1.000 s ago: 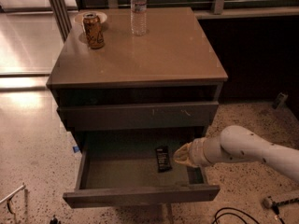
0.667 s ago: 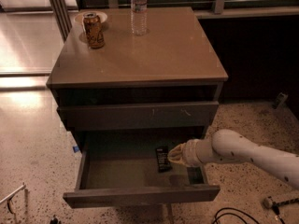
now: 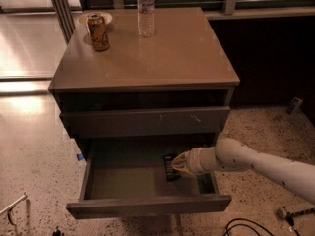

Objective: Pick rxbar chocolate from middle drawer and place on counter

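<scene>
1. The tabletop (image 3: 162, 53) is seen at the top of the cabinet; a can (image 3: 98, 32) and a bottle (image 3: 145, 11) are carried near its far edge.
2. The drawer (image 3: 147, 206) is pulled open below a scratched drawer front (image 3: 145, 122).
3. The arm (image 3: 256, 163) is reached in from the right.
4. The pincer (image 3: 178, 165) is placed at the bar inside the drawer; it is closed, and whether anything is held cannot be told.
5. The bar (image 3: 170, 171) is laid on the drawer floor, right of centre. The grasp is judged to be still to come; next, an opening of the pincer, a firm closure and a lift clear of the drawer are called for.
</scene>
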You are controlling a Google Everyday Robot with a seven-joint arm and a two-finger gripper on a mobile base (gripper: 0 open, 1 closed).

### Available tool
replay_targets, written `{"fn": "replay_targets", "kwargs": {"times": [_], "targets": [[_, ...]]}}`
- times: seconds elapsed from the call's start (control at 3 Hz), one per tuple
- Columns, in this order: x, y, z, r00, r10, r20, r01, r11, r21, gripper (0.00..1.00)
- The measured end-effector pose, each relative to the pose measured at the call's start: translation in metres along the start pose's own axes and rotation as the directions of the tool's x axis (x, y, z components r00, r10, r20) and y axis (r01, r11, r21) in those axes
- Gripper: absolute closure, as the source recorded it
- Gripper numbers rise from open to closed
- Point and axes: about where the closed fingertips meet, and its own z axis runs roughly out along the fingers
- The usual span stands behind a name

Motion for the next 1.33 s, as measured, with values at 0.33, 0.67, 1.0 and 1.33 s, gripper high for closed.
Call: {"fn": "replay_targets", "kwargs": {"times": [0.33,0.67,1.0,1.33], "targets": [[0.000,0.010,-0.003,0.998,-0.041,-0.054,0.041,0.9991,-0.008,0.73],[0.003,0.015,0.001,0.994,-0.062,-0.086,0.061,0.9980,-0.017,0.50],[0.012,0.017,0.008,0.993,-0.065,-0.098,0.063,0.9978,-0.023,0.27],[0.024,0.014,0.016,0.995,-0.044,-0.093,0.042,0.9989,-0.021,0.26]]}}
